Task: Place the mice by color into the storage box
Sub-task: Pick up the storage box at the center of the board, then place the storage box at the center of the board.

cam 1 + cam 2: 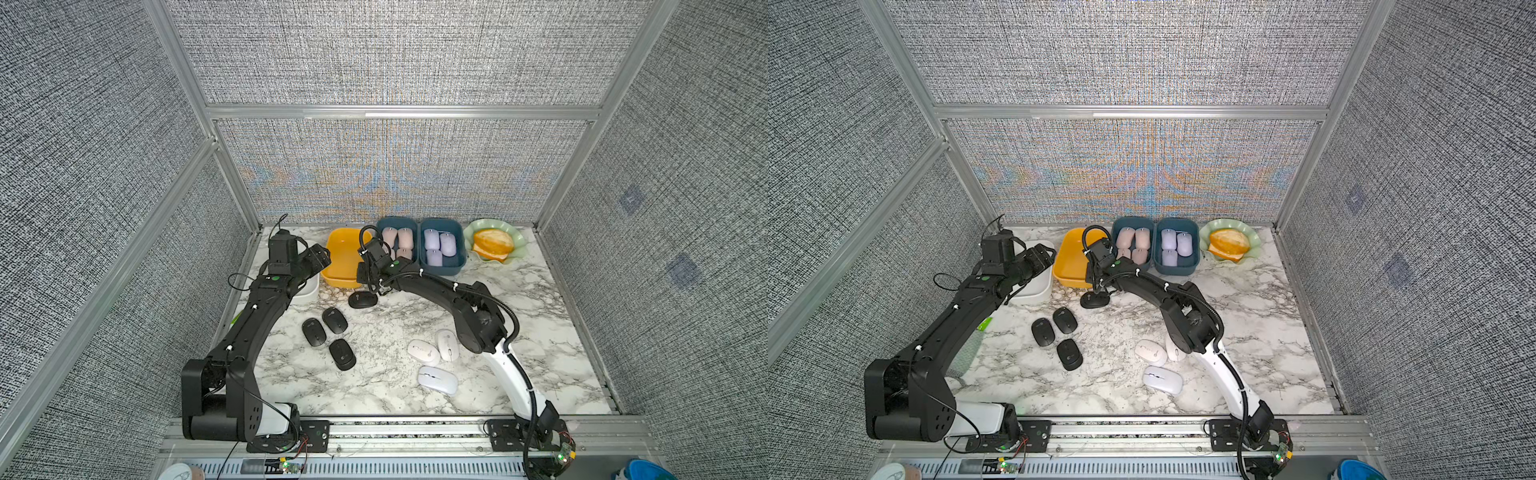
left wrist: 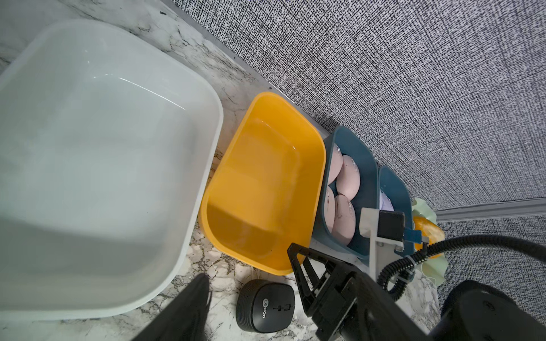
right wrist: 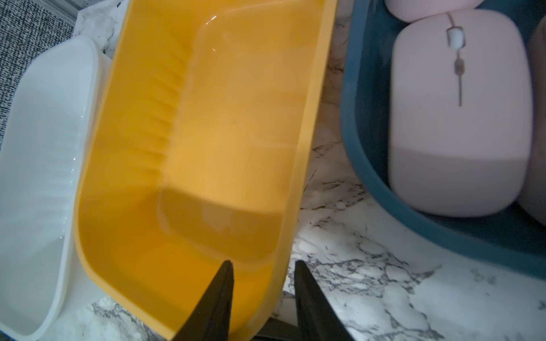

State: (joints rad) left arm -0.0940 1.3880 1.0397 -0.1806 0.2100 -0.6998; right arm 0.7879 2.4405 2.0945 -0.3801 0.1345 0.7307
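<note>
Looking down at a marble-top bench (image 1: 374,395) with four bins lined up along its far edge. Starting from the far left corner: white bin (image 1: 309,293), yellow bin (image 1: 341,253), then a dark blue bin (image 1: 398,219) packed with four pink mice (image 1: 397,240), then a second dark blue bin (image 1: 442,269) with three lilac mice (image 1: 439,247). Over in the far right corner, a green scalloped dish (image 1: 515,239) with a bread roll (image 1: 492,243) on it. Loose on the bench: four black mice (image 1: 335,320) left of the middle, one black mouse (image 2: 266,307) of those lying just beside the yellow bin's near corner, plus three white mice (image 1: 423,352) toward the near edge on the right. Got the left claw (image 1: 322,258) hanging above the white bin, spread wide, holding nothing. Got the right claw (image 3: 263,262) straddling the yellow bin's near rim, fingers apart, not clamped on anything.
</note>
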